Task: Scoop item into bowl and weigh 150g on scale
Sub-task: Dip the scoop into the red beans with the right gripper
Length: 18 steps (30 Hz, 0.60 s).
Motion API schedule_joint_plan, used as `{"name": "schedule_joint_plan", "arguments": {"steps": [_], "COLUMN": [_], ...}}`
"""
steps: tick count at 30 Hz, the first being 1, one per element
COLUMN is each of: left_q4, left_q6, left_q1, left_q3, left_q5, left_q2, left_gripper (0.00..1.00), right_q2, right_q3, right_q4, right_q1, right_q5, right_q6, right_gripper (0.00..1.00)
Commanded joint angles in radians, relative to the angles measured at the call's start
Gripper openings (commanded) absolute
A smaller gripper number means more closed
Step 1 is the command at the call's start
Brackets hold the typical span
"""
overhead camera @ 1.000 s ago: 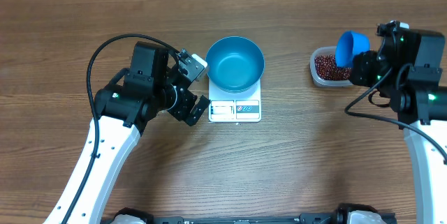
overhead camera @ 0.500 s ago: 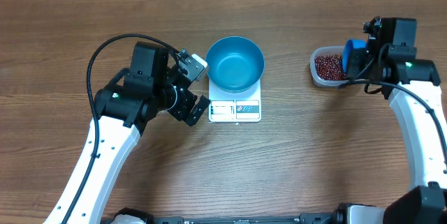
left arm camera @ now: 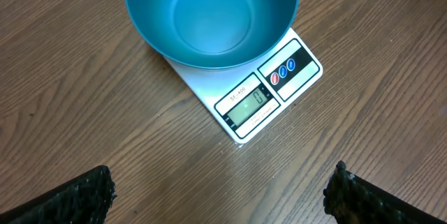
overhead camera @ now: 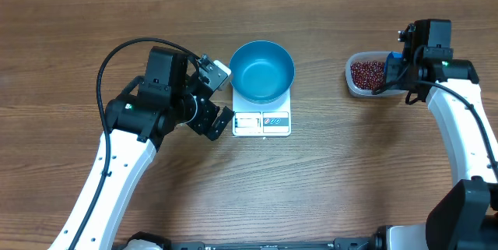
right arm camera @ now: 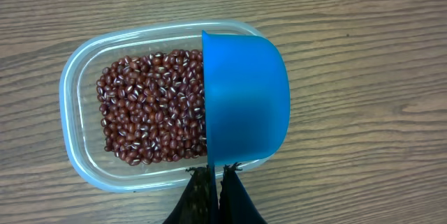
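Observation:
The empty blue bowl (overhead camera: 262,71) (left arm camera: 209,15) stands on the white scale (overhead camera: 263,123) (left arm camera: 269,97), whose display reads zero. The dark red-brown beans (overhead camera: 366,73) (right arm camera: 150,109) lie in a clear plastic tub (overhead camera: 355,85) (right arm camera: 73,84) at the right. My right gripper (overhead camera: 401,69) (right arm camera: 216,172) is shut on the handle of a small blue scoop (overhead camera: 393,65) (right arm camera: 244,98). The scoop is turned on its side over the tub's right end, its mouth facing the beans. My left gripper (overhead camera: 222,96) (left arm camera: 220,192) hangs open just left of the scale, with nothing between its fingers.
Bare wooden table (overhead camera: 334,172) lies between the scale and the tub and along the front. A black cable (overhead camera: 105,67) loops over the left arm. The right arm (overhead camera: 459,141) runs down the right edge.
The right gripper has carried the scoop from above the tub's right side down to its right end, turning it onto its side. The left arm, bowl and scale have not moved.

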State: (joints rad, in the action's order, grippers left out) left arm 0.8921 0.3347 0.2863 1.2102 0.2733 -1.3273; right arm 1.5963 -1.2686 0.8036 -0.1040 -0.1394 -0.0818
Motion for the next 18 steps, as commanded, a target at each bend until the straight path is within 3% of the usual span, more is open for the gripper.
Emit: {"name": "schedule_joint_plan", "arguments": {"steps": [1,18], "left_q4": [-0.003,-0.003], "left_q6": [-0.018,-0.018], "left_q1": [0.002,0.002], "left_q3": [-0.004,-0.004], "left_q5": [0.015,0.015], "left_q2": [-0.007,-0.007], "left_gripper": [1.0,1.0], "right_q2": [0.01,0.071], "right_q3": [0.0,0.0], "right_q4": [-0.002,0.069], "right_q1": [-0.004,-0.004], "right_q5": [0.014,0.245], "right_q6": [-0.004,0.032], "right_gripper": [0.04,0.04]}}
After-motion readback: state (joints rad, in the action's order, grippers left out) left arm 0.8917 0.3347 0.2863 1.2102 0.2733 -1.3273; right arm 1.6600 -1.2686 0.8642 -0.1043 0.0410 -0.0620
